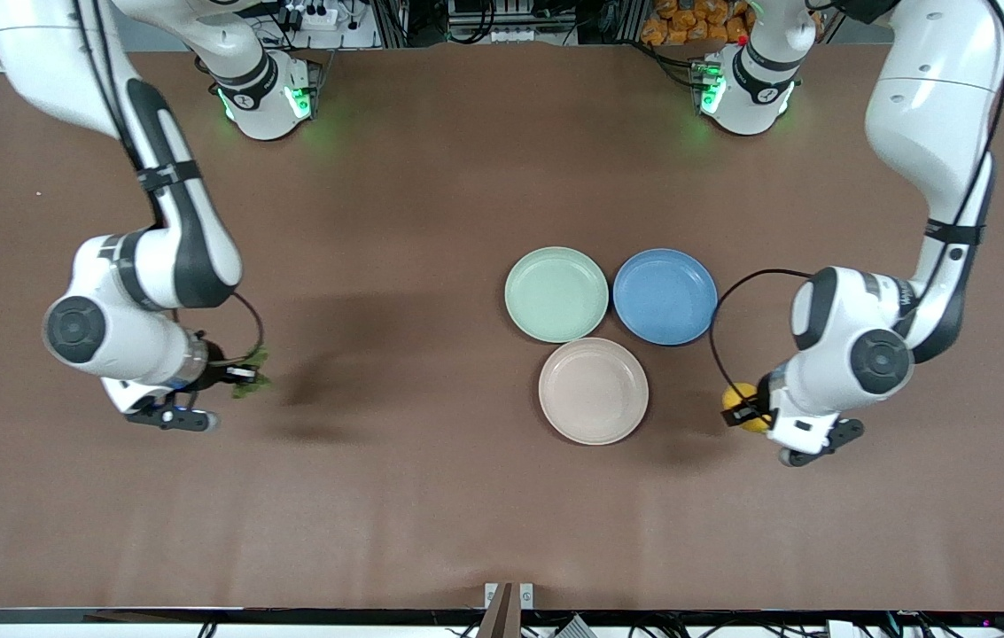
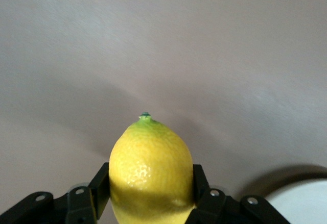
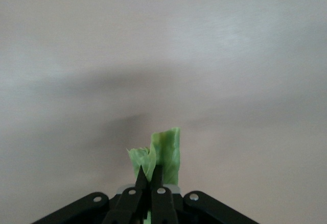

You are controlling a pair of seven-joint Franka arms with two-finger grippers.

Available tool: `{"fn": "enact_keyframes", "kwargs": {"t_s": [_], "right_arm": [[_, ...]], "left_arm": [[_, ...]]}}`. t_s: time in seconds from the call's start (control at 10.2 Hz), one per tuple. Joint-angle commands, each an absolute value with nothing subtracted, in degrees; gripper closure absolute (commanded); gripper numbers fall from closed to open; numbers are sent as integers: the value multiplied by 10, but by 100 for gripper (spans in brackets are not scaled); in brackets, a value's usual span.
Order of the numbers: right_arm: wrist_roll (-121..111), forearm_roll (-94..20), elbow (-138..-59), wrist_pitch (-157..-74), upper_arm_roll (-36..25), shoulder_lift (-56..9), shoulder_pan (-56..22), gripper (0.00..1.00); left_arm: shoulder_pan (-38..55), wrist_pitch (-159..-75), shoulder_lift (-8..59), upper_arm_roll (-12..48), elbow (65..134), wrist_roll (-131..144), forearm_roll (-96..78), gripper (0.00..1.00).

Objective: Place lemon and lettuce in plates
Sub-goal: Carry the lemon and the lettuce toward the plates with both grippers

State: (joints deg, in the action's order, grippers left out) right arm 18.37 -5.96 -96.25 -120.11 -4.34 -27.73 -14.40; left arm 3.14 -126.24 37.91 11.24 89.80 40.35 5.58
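Observation:
My left gripper [image 1: 745, 409] is shut on the yellow lemon [image 1: 743, 404], held above the table beside the beige-white plate [image 1: 593, 390], toward the left arm's end. In the left wrist view the lemon [image 2: 150, 170] sits between the black fingers [image 2: 99, 189]. My right gripper [image 1: 240, 377] is shut on the green lettuce [image 1: 252, 374], above bare table toward the right arm's end. In the right wrist view the lettuce [image 3: 164, 153] sticks out past the closed fingertips [image 3: 142, 175]. The pale mint green plate [image 1: 556, 293] lies farther from the front camera than the beige-white one. Both plates hold nothing.
A blue plate [image 1: 665, 295] lies beside the mint plate, toward the left arm's end. The three plates touch in a cluster on the brown table [image 1: 431, 221]. A rim of a pale plate [image 2: 301, 198] shows in the left wrist view.

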Motion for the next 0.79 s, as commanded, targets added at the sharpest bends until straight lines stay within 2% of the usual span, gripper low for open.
{"fn": "enact_keyframes", "kwargs": {"t_s": [0.0,0.49,0.69], "right_arm": [[304,-83,-919,-1174,-47,-281,-218,100],[507,-137,-899,-1186,-47,-292,-363,100],[574,-141,-900,-1239,-47,-308,-411,100]], "left_arm": [[64,-1263,375,107,896,452,55,100],[118,-1312,388,106,896,507,56,100],[128,-1341,395,106,896,525,56,100]]}}
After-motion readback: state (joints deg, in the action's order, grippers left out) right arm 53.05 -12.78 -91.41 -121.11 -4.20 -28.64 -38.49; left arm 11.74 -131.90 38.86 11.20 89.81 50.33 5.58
